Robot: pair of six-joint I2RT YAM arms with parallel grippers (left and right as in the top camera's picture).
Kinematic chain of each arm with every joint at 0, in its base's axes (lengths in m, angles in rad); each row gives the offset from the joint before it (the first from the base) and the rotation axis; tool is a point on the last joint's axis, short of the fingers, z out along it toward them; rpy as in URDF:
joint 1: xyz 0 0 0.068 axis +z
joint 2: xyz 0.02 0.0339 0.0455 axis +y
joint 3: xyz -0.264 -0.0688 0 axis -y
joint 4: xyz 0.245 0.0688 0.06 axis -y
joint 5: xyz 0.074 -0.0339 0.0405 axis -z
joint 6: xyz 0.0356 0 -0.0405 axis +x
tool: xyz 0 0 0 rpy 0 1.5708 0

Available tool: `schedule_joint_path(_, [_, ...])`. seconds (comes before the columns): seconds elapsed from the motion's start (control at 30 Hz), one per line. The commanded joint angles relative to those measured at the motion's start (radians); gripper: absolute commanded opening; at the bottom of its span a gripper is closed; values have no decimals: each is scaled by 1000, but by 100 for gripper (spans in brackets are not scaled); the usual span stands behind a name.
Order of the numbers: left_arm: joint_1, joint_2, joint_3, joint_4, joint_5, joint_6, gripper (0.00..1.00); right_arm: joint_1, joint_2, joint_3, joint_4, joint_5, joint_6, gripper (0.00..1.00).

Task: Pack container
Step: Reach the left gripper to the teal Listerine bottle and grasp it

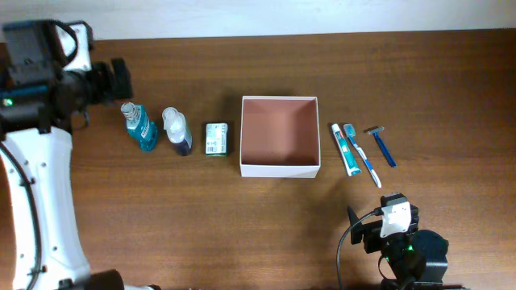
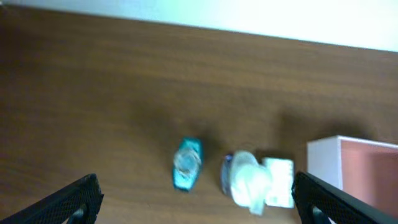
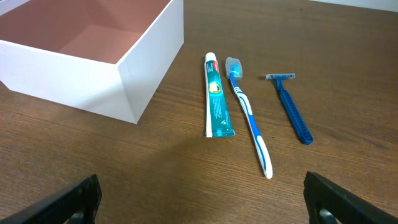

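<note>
The container [image 1: 280, 170], a square open box with white walls and a reddish-brown inside, stands mid-table and holds nothing; it also shows in the right wrist view [image 3: 149, 62] and the left wrist view [image 2: 323, 162]. Left of it lie a green carton [image 1: 215, 138], a white-and-navy bottle [image 1: 176, 131] and a teal bottle [image 1: 140, 126]. Right of it lie a toothpaste tube [image 1: 346, 150], a toothbrush [image 1: 362, 155] and a blue razor [image 1: 382, 145]. My left gripper [image 1: 121, 78] is open and empty, above and behind the bottles [image 2: 199, 199]. My right gripper [image 1: 367, 227] is open and empty, in front of the toothbrush [image 3: 202, 199].
The left wrist view is blurred; it shows the teal bottle [image 2: 186, 163], the white bottle [image 2: 245, 180] and the carton [image 2: 280, 180]. The right wrist view shows the toothpaste [image 3: 216, 96], toothbrush [image 3: 249, 115] and razor [image 3: 291, 106]. The table's back edge meets a white wall.
</note>
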Motion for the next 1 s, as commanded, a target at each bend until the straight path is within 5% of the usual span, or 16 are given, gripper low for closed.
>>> schedule_joint_path(0.0, [13, 64, 32, -11, -8, 102, 99, 7, -7, -5, -1, -5, -6, 99])
schedule_joint_path(0.53, [14, 387, 32, -45, -52, 198, 99, 7, -7, -5, -1, -5, -6, 99])
schedule_joint_path(0.77, [13, 465, 32, -57, -47, 197, 89, 7, -7, -5, -1, -5, -6, 99])
schedule_joint_path(0.9, [13, 478, 32, -57, -41, 201, 70, 7, -7, -5, -1, -5, -6, 99])
schedule_joint_path(0.97, [13, 482, 32, -61, -41, 201, 69, 7, -7, -5, -1, -5, -6, 99])
